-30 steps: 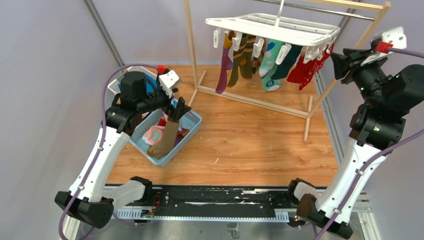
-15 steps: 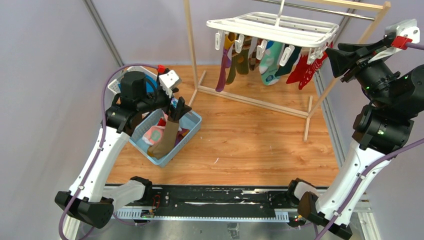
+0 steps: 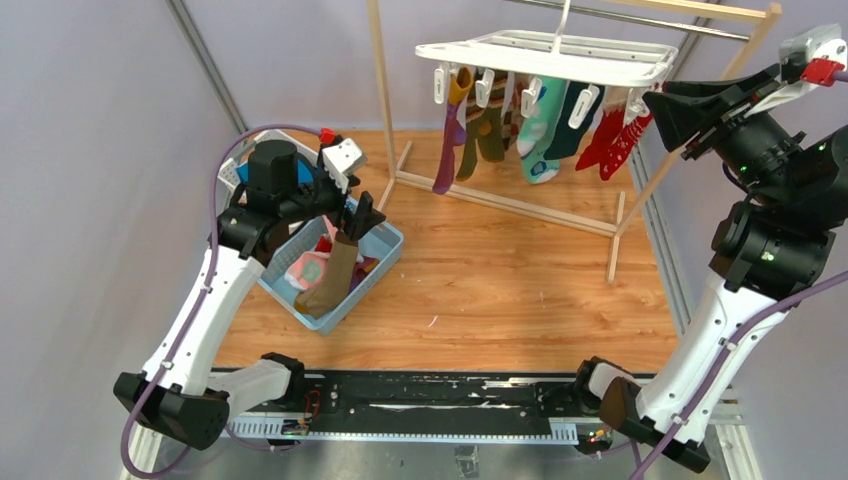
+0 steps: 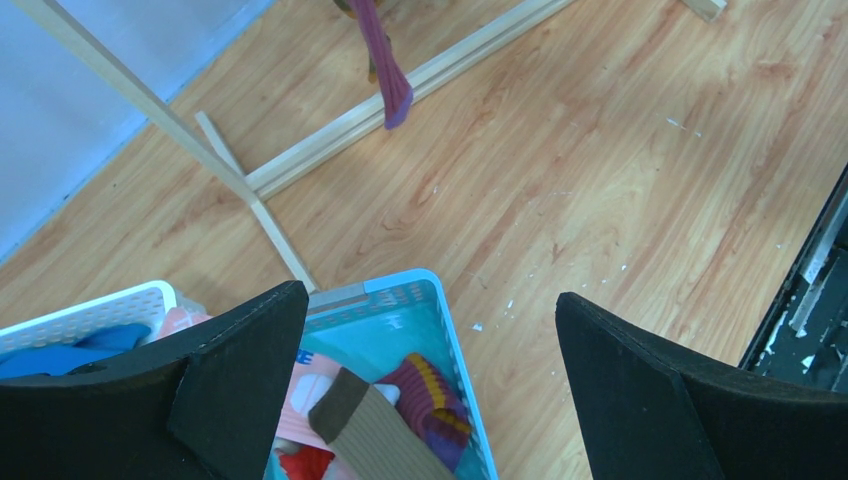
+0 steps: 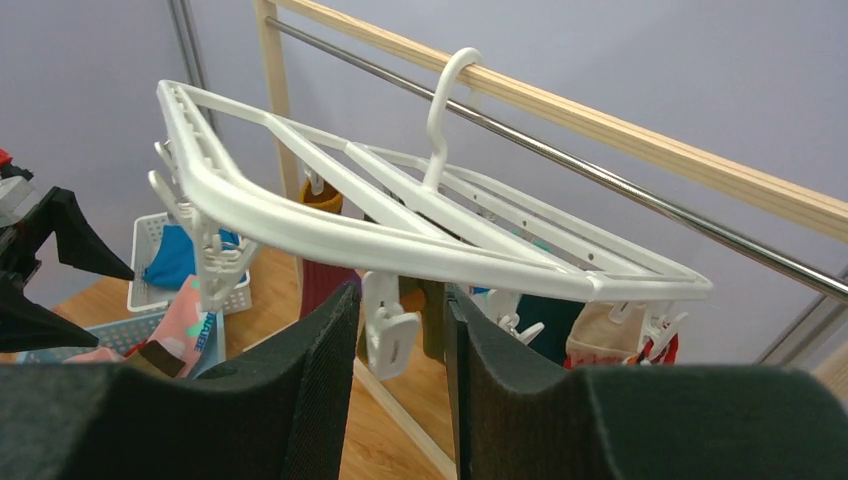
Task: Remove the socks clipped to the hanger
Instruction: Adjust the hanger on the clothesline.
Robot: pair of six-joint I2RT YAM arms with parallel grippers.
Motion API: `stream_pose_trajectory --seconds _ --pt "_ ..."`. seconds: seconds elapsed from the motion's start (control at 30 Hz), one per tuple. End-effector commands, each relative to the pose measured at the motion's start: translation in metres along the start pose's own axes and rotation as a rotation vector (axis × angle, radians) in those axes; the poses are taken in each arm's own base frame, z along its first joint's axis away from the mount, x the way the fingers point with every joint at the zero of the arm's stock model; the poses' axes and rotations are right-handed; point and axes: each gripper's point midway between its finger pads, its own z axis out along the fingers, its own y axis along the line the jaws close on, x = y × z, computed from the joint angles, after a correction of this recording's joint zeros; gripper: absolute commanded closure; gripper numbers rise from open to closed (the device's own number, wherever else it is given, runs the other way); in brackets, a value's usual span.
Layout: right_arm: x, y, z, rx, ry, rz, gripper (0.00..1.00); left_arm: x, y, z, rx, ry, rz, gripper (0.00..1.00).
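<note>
The white hanger hangs from the rod with several socks clipped under it: a purple one, an olive striped one, a teal one and red ones. My right gripper is raised to the hanger's right end beside the red socks. In the right wrist view the hanger frame fills the picture, and the right gripper is narrowly open with a white clip in the gap, not pinched. My left gripper is wide open over a blue basket. A brown sock lies loose below it.
The blue basket holds several socks, the brown one lying inside it. A white basket with a blue cloth sits behind it. The wooden rack's post and base bar stand at the back.
My right gripper has risen and edged left toward the hanger. The hanger has swung and now hangs flatter, its socks swaying. The left arm has barely shifted.
</note>
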Motion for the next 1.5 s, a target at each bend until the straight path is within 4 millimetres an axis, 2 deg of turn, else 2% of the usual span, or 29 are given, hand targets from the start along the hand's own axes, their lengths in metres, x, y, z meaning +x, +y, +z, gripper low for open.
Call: stream_pose_trajectory --seconds 0.0,0.17,0.37,0.47,0.67,0.8,0.9,1.03,1.23,1.37,1.47 --pt "0.007 -0.008 0.015 -0.047 0.013 0.038 0.63 -0.007 0.0 0.001 0.012 -0.024 0.009 0.0" --pt "0.032 0.011 0.03 -0.118 0.074 0.019 0.63 -0.004 0.001 0.003 0.01 -0.011 0.007 0.0" --pt "0.065 0.037 0.038 -0.165 0.122 0.031 0.68 0.002 0.004 0.008 0.012 0.007 0.004 0.0" --pt "0.075 0.048 0.038 -0.184 0.127 0.04 0.69 0.004 0.004 0.01 0.015 0.013 0.001 0.0" --pt "0.09 0.084 0.044 -0.275 0.15 0.03 0.68 0.008 0.006 0.015 0.023 0.028 -0.011 0.0" --pt "0.092 0.097 0.05 -0.299 0.157 0.022 0.67 0.01 0.006 0.017 0.025 0.035 -0.014 0.0" --pt "0.099 0.105 0.05 -0.324 0.176 0.023 0.65 0.002 0.006 0.014 0.018 0.018 -0.01 0.0" --pt "0.123 0.107 0.042 -0.333 0.24 0.006 0.59 -0.033 -0.001 -0.004 0.025 -0.06 0.031 0.0" --pt "0.168 0.116 0.012 -0.374 0.376 -0.018 0.42 -0.12 -0.007 -0.056 -0.096 -0.242 0.117 0.0" --pt "0.179 0.119 -0.011 -0.383 0.413 -0.069 0.37 -0.168 -0.006 -0.077 -0.127 -0.336 0.062 0.0" --pt "0.183 0.117 -0.025 -0.361 0.425 -0.098 0.36 -0.199 -0.019 -0.088 -0.067 -0.417 0.025 0.0"
